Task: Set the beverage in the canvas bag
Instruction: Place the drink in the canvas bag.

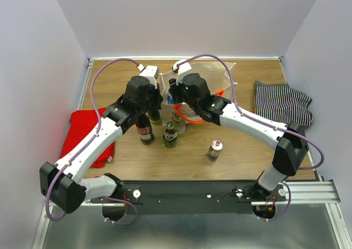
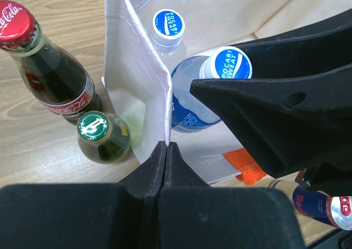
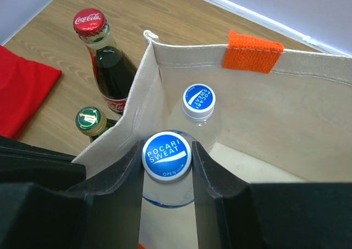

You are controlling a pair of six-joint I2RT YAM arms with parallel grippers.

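Left wrist view shows what the others hide: the left gripper [image 2: 166, 148] is pinched fully closed on the bag [image 2: 132, 78] at its corner seam, and the cream wall rises straight out from between the pressed fingertips. It also catches a can [image 2: 324, 205] outside the bag, off to the side of the right arm's black fingers. Right wrist view alone looks straight down into the bag. The right gripper [image 3: 166, 150] is partly closed, with a finger on each side of the bottle [image 3: 166, 156], clamping its neck just under the blue-and-white cap. The bottle sits within the bag's mouth, close to the pinched corner; whether its base rests on the bag's floor cannot be told. A second bottle [image 3: 198, 101] with the same cap stands inside the bag just beyond the held one, and an orange tab [image 3: 253, 51] marks the bag's far rim. Outside the bag, against the wall by that corner, stand a cola bottle [image 3: 104, 67] and a green bottle [image 3: 91, 121]. A red cloth [image 3: 22, 89] lies farther out on that side. Top view hides both grips, since the arms cover part of the bag. Only it shows the striped cloth [image 1: 283, 103], well apart on the bag's other side.
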